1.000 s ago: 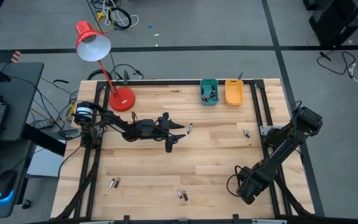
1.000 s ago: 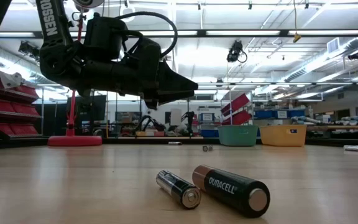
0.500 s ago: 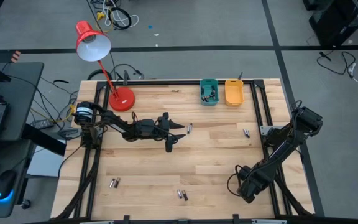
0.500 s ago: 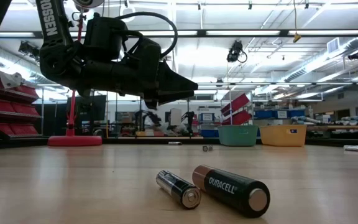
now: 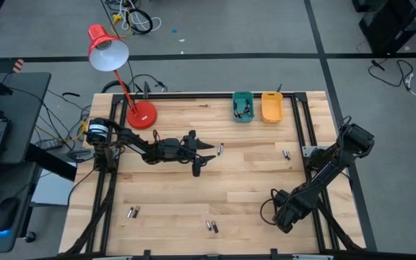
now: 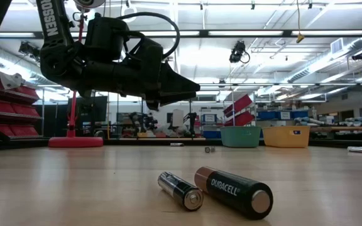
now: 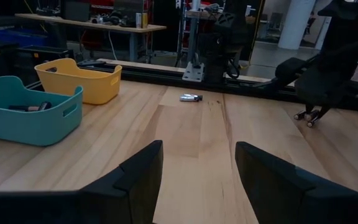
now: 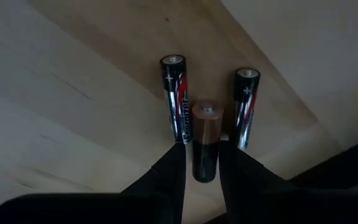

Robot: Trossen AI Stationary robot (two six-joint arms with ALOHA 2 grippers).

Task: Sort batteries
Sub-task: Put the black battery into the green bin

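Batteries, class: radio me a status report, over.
Right gripper closing around copper-top battery, two loose cells flanking. Left gripper open, hovering mid-table. Nothing blocking.

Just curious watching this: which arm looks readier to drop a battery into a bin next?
The right one, probably: its end effector is already closing around a copper-topped battery. The left end effector is open and empty, though nearer the teal bin.

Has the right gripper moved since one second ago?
Yes, slightly. In the high view the right gripper has shifted a little toward the table's left and back, farther from the table's right rail.
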